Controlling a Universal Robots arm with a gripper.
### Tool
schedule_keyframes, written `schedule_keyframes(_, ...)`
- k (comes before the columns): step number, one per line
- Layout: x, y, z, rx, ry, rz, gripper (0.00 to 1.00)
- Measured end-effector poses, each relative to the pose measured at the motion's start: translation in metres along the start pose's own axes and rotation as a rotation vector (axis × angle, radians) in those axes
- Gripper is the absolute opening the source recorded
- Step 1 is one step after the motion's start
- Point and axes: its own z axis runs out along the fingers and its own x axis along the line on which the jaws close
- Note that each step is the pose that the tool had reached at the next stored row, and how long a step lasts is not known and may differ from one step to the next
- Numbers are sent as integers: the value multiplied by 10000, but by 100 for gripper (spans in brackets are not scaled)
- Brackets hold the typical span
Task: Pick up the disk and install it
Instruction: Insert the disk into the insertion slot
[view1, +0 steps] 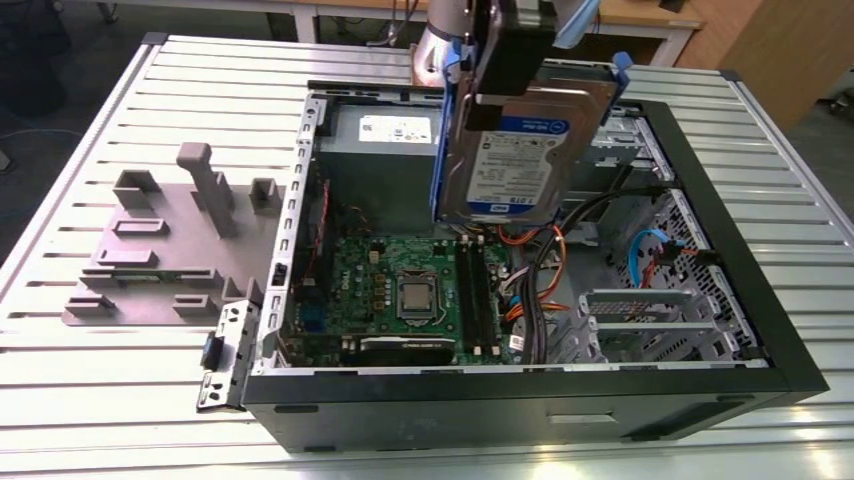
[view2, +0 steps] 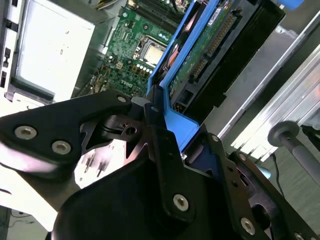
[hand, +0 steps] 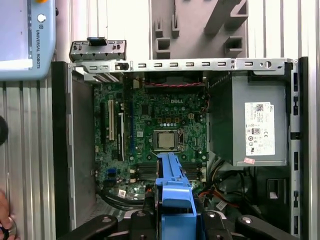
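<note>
The disk hangs upright over the open computer case, label facing the exterior camera, with its blue carrier frame along its edges. My gripper is shut on its top end, above the back of the case. In the second wrist view the black fingers clamp the blue frame, and the disk's circuit-board side faces sideways, away from the exterior camera. In the first wrist view the blue frame sticks out from the gripper above the motherboard.
Inside the case sit the grey power-supply box, the motherboard, loose cables and a metal drive cage. A grey fixture plate lies on the slatted table at the exterior view's left. A hand shows at the table edge.
</note>
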Motion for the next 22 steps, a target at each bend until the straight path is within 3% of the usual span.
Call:
schedule_keyframes(3,10,-39,3,-7,2,-1,36)
schedule_keyframes(10,53,-53,8,-7,3,0,36)
schedule_keyframes(22,336,-64,17,-7,3,-1,36)
